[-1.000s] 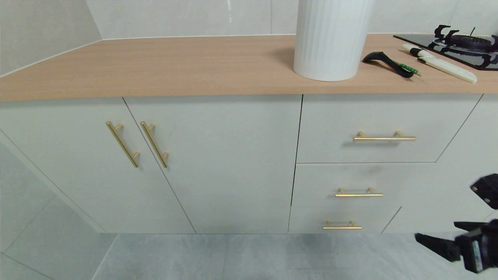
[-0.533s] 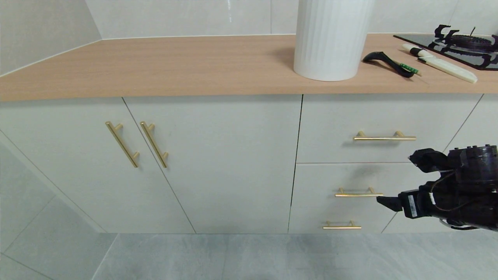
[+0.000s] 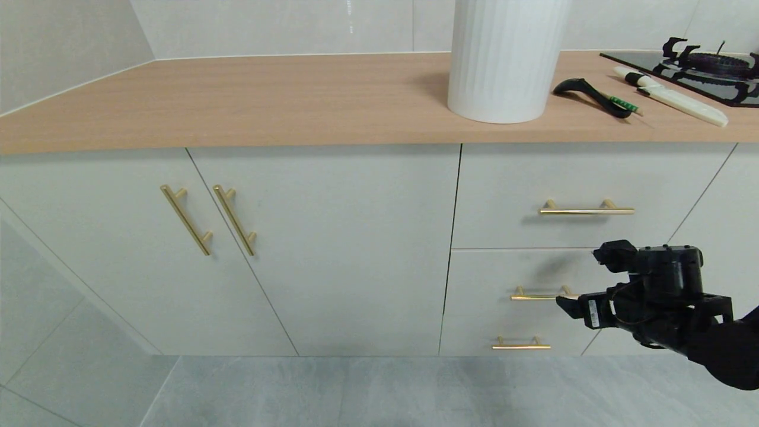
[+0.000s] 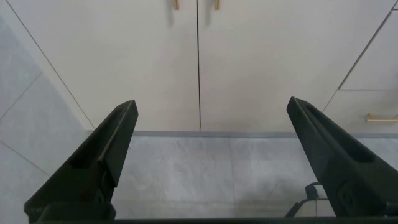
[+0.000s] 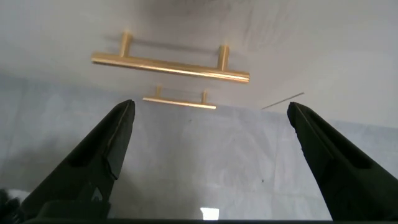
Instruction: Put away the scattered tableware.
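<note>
A long wooden counter runs along pale tiled walls, with a grey tiled floor below it. On the counter stands one tall white ribbed container. To its right lie two pieces of tableware, side by side but apart: a black-handled utensil with a green bit at its far end, and a white knife next to the black stove at the counter's right end. Under the counter are two cupboard doors, each with a slanted gold handle, and to their right three stacked drawers, each with one gold bar: top, middle and bottom. The right claw hangs in front of the drawers, close to the right end of the middle bar, its jaws spread wide with nothing between them. The left claw is low down, facing the foot of the cupboard doors and the floor, likewise wide open and holding nothing.
</note>
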